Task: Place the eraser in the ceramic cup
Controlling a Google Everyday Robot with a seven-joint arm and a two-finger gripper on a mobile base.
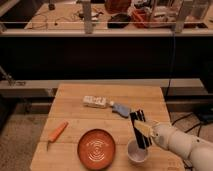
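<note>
While my arm (186,146) reaches in from the lower right, the nearest things to me sit along the front edge of the wooden desk (72,107). The ceramic cup (135,157), small and white, stands upright there, just right of a round orange plate (96,148) with pale rings; the two are close but apart.

Directly above the cup is my gripper (146,130), jaws clamped on the eraser (138,120). I hold the long black block on end, its top leaning a little to the left. Its lower end comes down to the cup's mouth, and I cannot tell whether it is past the rim. The grip is on the block's right side, about halfway up.

Off to the left, near the desk's edge, an orange carrot-like piece (58,133) lies at a slant, well apart from the plate.

Farther back, around the middle of the desk, a blue-and-white object (105,103) lies flat, its blue end pointing toward the eraser's top.

Beyond the desk is a dark gap, then a metal rail (100,31) and a cluttered shelf (60,15) with cables and boxes.
</note>
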